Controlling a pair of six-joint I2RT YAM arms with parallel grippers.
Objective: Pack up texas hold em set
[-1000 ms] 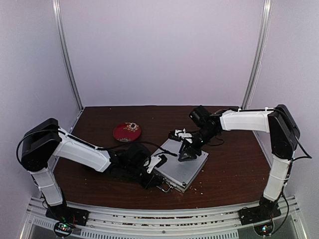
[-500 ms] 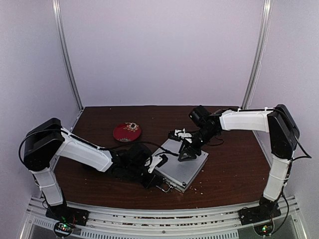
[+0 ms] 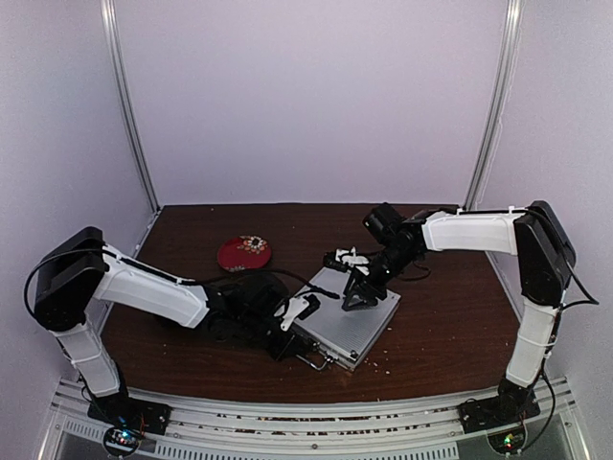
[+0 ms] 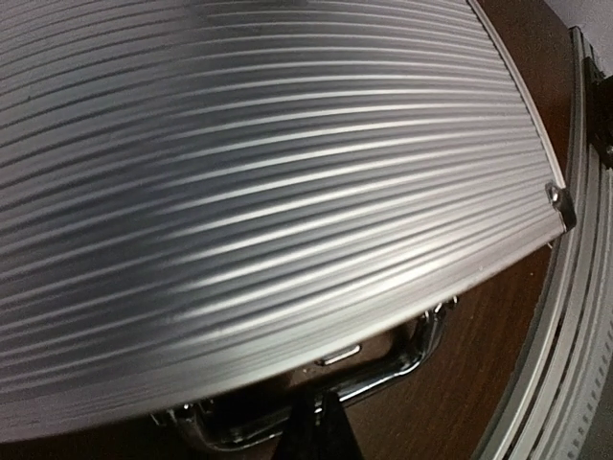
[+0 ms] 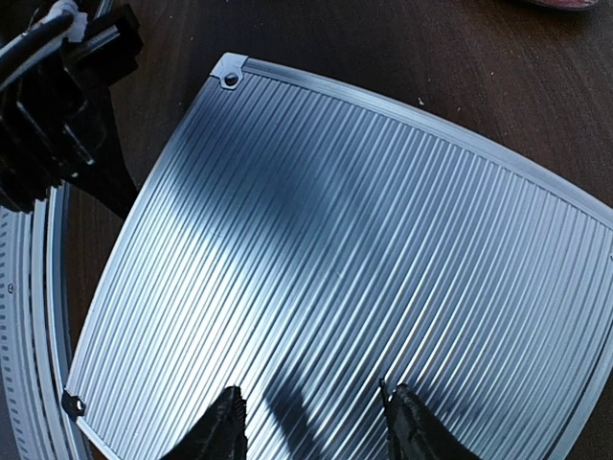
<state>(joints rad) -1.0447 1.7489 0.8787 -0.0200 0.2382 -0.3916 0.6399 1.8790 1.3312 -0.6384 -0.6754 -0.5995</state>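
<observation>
Case [image 3: 350, 326] flat beneath right tool [image 5: 313, 402]; handle [image 4: 388, 369] near left tool [image 4: 321, 436]

The ribbed silver case [image 4: 268, 192] fills the view, its metal handle [image 4: 397, 362] below.

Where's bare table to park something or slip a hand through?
Free: dark wooden table between the ribbed silver aluminium case and the right edge; also the far strip behind the red patterned plate. Crowded: left claw at the case's handle side, right claw over its lid.
</observation>
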